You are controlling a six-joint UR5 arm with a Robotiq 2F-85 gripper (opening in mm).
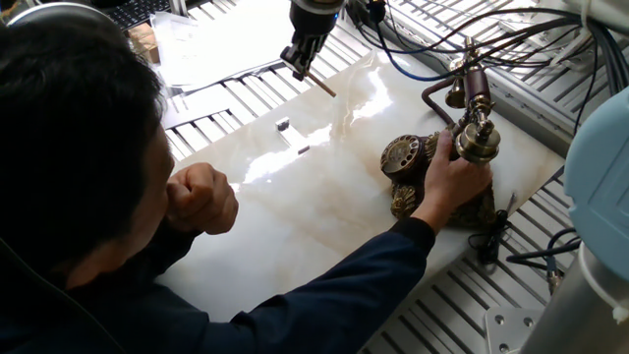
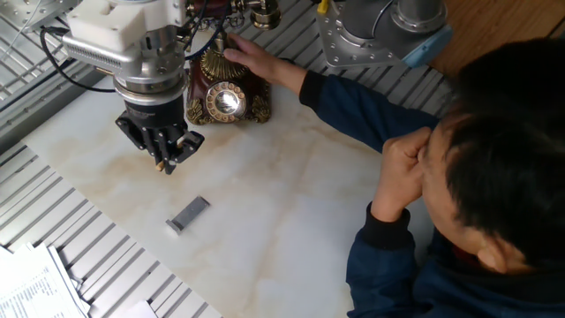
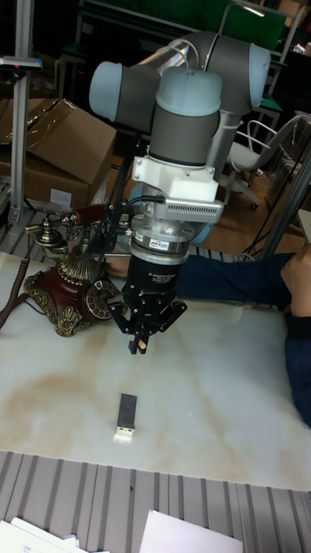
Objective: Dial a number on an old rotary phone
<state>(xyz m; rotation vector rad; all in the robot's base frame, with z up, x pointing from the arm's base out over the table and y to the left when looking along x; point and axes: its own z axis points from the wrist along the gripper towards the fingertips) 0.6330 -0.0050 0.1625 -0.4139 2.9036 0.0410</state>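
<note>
The old rotary phone [image 1: 418, 182] stands at the right end of the marble table, dark bronze, with its round dial [image 1: 401, 153] facing up and the handset [image 1: 476, 110] on the tall cradle. The other fixed view shows the phone [image 2: 231, 95] and dial [image 2: 227, 101] at the top, and the tall view has the phone [image 3: 65, 289] on the left. A person's hand [image 1: 454, 175] rests on the base. My gripper [image 1: 300, 61] hangs above the table well apart from the phone, shut on a thin wooden stick [image 1: 320, 84] that points down and toward it. The same gripper [image 2: 164, 161] [image 3: 138, 344] sits just left of the dial.
A small grey block [image 2: 188, 213] [image 3: 127, 416] lies on the marble [image 2: 291, 203] below the gripper. The person leans over the near side with a fist [image 1: 201, 197] raised. Cables [image 1: 442, 39], metal slats and papers [image 1: 197, 44] surround the slab.
</note>
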